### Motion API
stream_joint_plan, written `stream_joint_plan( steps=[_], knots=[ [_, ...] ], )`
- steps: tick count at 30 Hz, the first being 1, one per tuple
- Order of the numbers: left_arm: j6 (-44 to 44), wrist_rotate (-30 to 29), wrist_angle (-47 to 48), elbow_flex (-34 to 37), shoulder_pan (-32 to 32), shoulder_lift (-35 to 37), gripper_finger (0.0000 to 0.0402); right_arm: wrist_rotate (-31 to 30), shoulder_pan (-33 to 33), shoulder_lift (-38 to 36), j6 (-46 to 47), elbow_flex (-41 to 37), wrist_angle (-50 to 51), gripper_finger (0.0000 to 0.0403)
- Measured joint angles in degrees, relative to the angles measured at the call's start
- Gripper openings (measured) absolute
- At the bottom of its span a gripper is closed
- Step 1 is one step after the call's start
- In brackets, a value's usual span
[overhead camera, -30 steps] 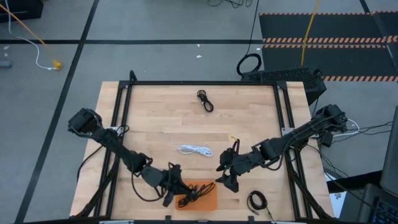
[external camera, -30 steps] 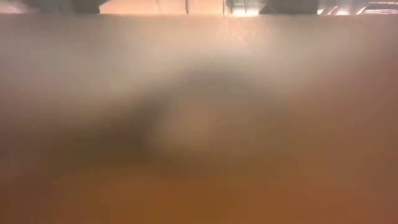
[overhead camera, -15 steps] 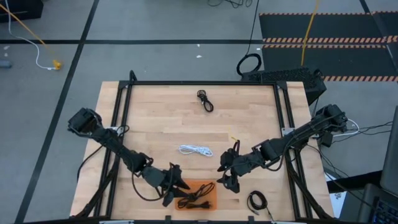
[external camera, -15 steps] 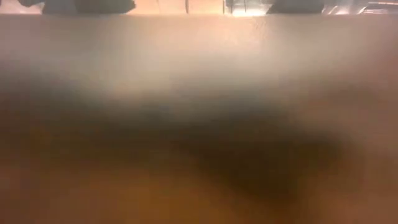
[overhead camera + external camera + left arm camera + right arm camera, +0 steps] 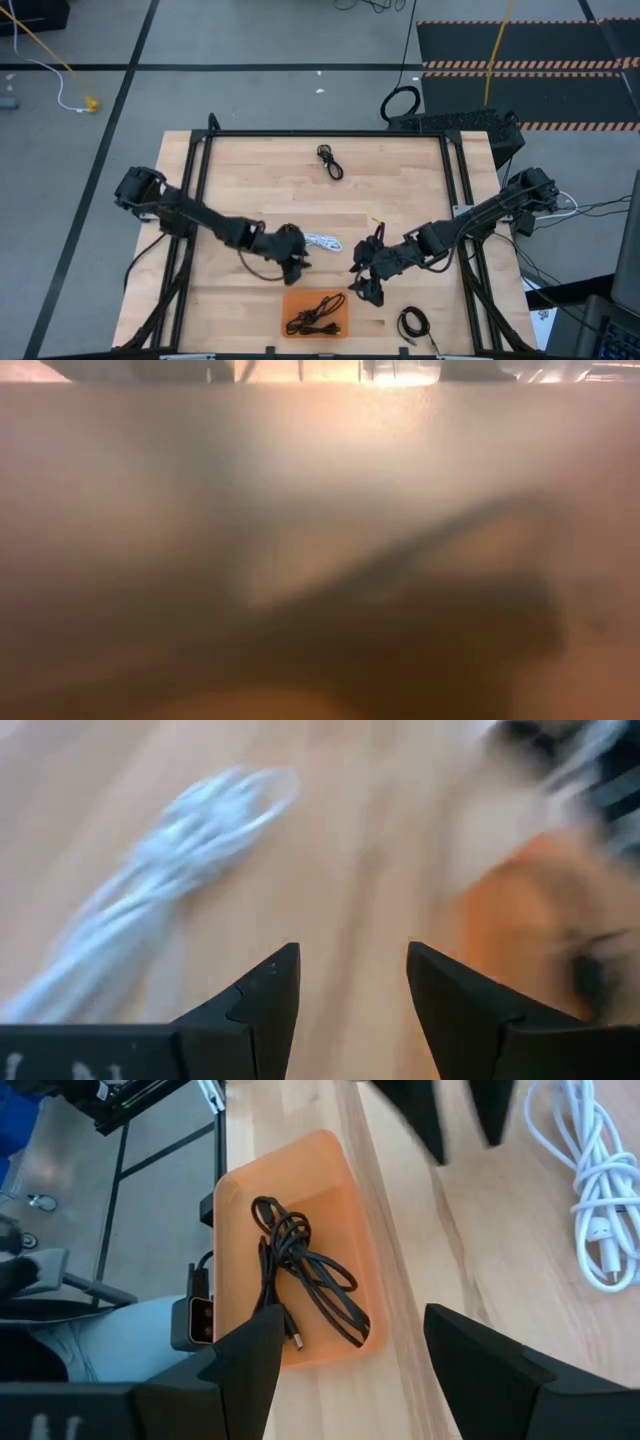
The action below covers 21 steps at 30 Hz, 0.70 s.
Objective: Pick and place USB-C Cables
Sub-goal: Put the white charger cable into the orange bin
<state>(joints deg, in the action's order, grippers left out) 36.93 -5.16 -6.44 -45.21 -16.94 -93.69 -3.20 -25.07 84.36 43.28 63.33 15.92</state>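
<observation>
An orange tray [image 5: 317, 313] stands at the table's near edge, and a black USB-C cable [image 5: 300, 1285] lies coiled on its floor. A white cable [image 5: 318, 242] lies flat mid-table. Another black cable [image 5: 330, 160] lies near the far edge, and one more [image 5: 413, 322] at the near right. My left gripper [image 5: 295, 258] is open just left of the white cable [image 5: 170, 850], with nothing between its fingers. My right gripper [image 5: 367, 288] stands open to the right of the tray and is also empty.
A black frame [image 5: 320, 133] runs around the wooden table top. A large black cable ring [image 5: 400, 103] lies on the floor beyond the far right corner. Bare wood shows between the white cable and the far black cable.
My left gripper has opened over the orange tray and let go of the black cable, which has dropped and now lies in the tray. The gripper has then gone toward the table's far edge, to the white cable.
</observation>
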Motion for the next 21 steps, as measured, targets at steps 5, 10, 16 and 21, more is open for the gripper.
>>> stream_joint_plan(
  steps=[5,10,16,21],
  knots=[
    [-11.3,0.4,7.4,0.0,3.2,0.0,0.0186,0.0,0.4,0.0,0.0,0.0,0.9,0.0233],
    [-22.8,0.2,6.8,0.0,3.5,0.0,0.0186,0.0,1.4,0.0,0.0,0.0,2.2,0.0233],
    [-32.4,-1.7,2.0,0.0,3.5,0.0,0.0186,0.0,3.1,0.0,-0.7,0.0,3.3,0.0233],
    [-37.1,-8.0,6.4,0.0,4.6,0.0,0.0186,0.0,4.8,0.0,-1.6,0.0,3.3,0.0233]
  ],
)
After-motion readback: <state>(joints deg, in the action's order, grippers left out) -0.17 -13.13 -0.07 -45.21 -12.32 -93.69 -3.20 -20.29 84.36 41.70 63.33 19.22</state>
